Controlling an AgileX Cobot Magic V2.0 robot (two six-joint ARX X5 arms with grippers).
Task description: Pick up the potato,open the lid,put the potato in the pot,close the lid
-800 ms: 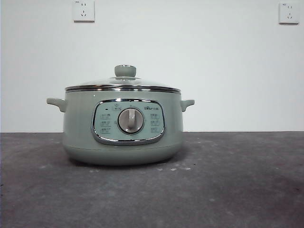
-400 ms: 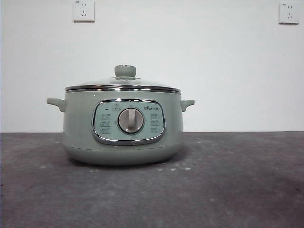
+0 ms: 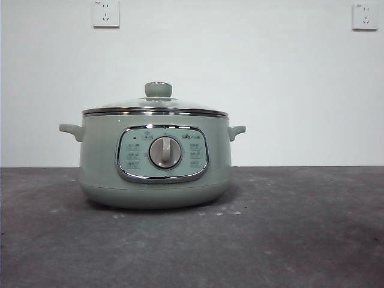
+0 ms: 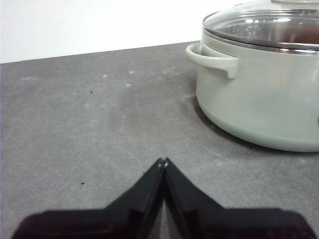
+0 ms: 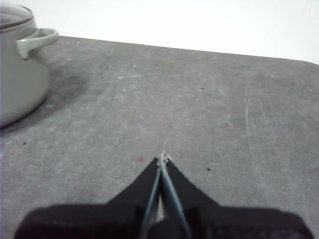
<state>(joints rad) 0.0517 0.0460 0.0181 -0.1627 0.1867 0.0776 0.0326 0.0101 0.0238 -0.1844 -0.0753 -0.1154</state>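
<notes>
Standing upright on the grey table (image 3: 288,240), the pot (image 3: 155,159) faces the front camera squarely, with its chrome-framed panel (image 3: 162,153) and silver dial (image 3: 165,152) turned toward that camera. The two side handles (image 3: 72,130) project from opposite sides of the pot, so the handle-to-handle axis runs level and parallel to the white wall (image 3: 252,78) behind the pot. The lid (image 3: 155,107) sits flat and centred on the pot's rim, closing it, with the pale-green knob (image 3: 158,89) pointing straight up. The potato is not visible in any view; through the glass of the lid in the left wrist view the interior shows only reflections, and its contents cannot be determined.

The left gripper (image 4: 163,162) rests low over the table, well apart from the pot, on the side of one handle; its jaws are pressed together tip to tip and hold nothing. The right gripper (image 5: 162,158) rests low over the table on the opposite side of the pot, also well apart from it; its jaws meet at the tips and hold nothing. Neither gripper appears in the front view.

Two wall sockets (image 3: 105,13) sit high on the wall above the pot, one to each side.
</notes>
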